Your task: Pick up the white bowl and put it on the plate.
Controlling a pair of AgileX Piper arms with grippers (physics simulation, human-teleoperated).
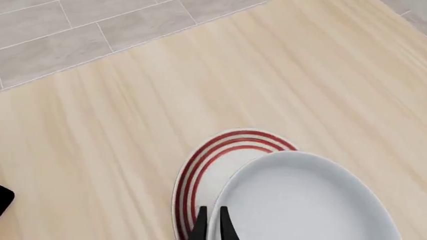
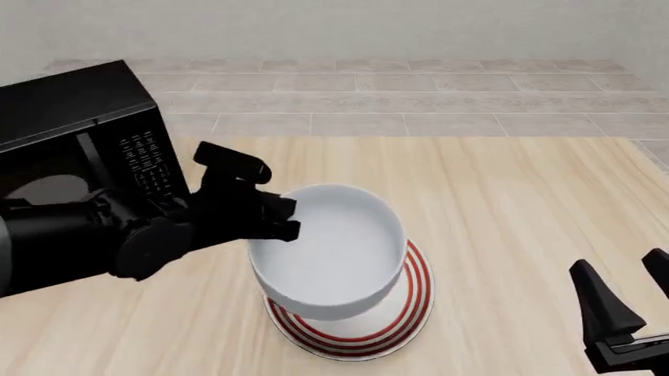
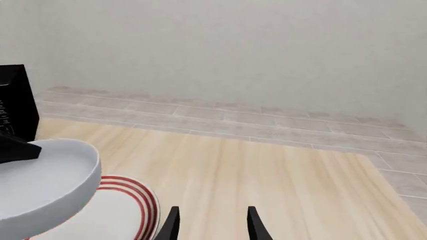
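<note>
- The white bowl (image 2: 330,251) is held above the plate (image 2: 408,313), tilted, its open mouth turned toward the right side of the tabletop (image 2: 502,204); whether its base touches the plate cannot be settled from the front view, though the right wrist view suggests a gap.
- The plate lies flat near the front edge of the tabletop, about midway between the left and right edges. Its red rings show on the right and front; the bowl covers the remainder.
- The left gripper (image 2: 280,218) comes in from the left and grips the bowl at the left part of its rim. In the left wrist view its two dark fingers (image 1: 200,226) stand close together with the bowl's rim pinched between them, one inside the wall and one outside.
- In that same view the bowl (image 1: 307,200) overlaps the plate (image 1: 217,160), whose rings show past the bowl's edge.
- The right gripper (image 2: 627,294) stands near the front right corner of the tabletop, well apart from the bowl and the plate, its fingers (image 3: 170,225) spread with nothing between them.
- The right wrist view shows the bowl (image 3: 47,180) raised over the plate (image 3: 127,205).
- A black microwave (image 2: 89,129) stands at the left edge of the tabletop, behind the left arm.
</note>
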